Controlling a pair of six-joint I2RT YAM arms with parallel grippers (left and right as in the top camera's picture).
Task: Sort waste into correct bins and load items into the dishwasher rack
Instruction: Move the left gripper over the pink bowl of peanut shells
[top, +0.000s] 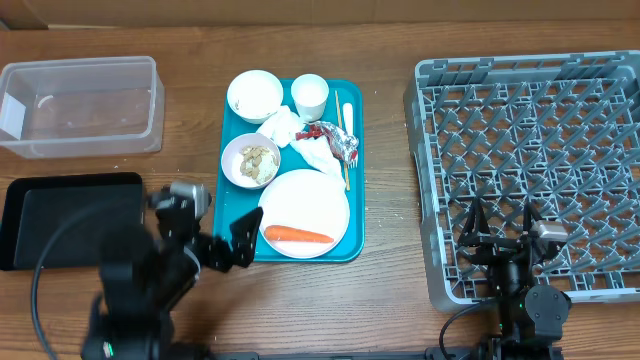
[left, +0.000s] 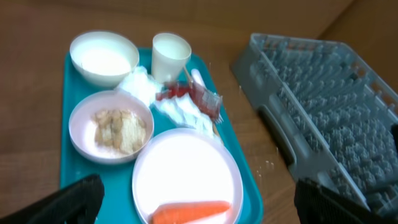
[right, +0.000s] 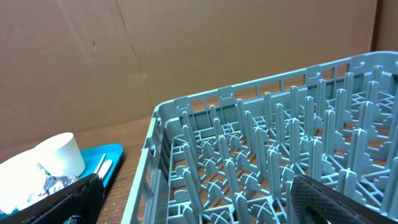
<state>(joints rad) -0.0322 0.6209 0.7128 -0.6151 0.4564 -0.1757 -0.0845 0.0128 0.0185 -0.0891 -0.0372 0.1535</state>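
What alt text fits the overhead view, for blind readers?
A teal tray holds a carrot on a plate, a scrap bowl, an empty bowl, a cup, napkins and a wrapper. Clear tub and black tray left, grey rack right. Left gripper and right gripper are open.

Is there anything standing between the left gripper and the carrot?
Nothing visible does. The left gripper is open beside the tray, and the carrot lies uncovered on the plate facing it. Only the low tray and plate rims lie between.
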